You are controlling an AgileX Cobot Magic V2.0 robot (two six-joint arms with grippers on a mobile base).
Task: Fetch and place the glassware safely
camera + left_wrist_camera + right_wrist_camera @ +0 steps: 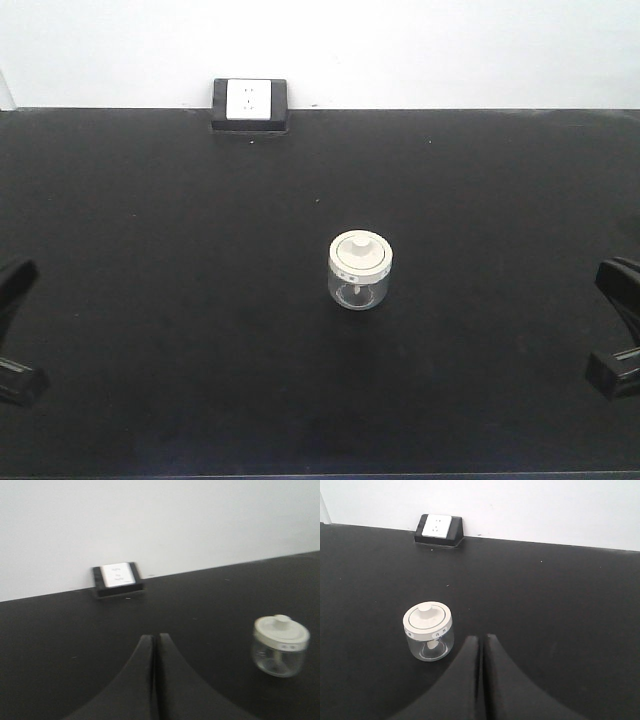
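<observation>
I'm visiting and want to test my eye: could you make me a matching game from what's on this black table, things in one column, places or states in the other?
Things:
1. glass jar
2. socket box
3. left gripper
4. jar lid

Places or states:
A. at the table's far edge, against the white wall
B. shut, holding nothing
C. cream-white, with a knob in the middle
D. upright, mid-table, untouched

Pairs: 1-D, 2-A, 3-B, 4-C
</observation>
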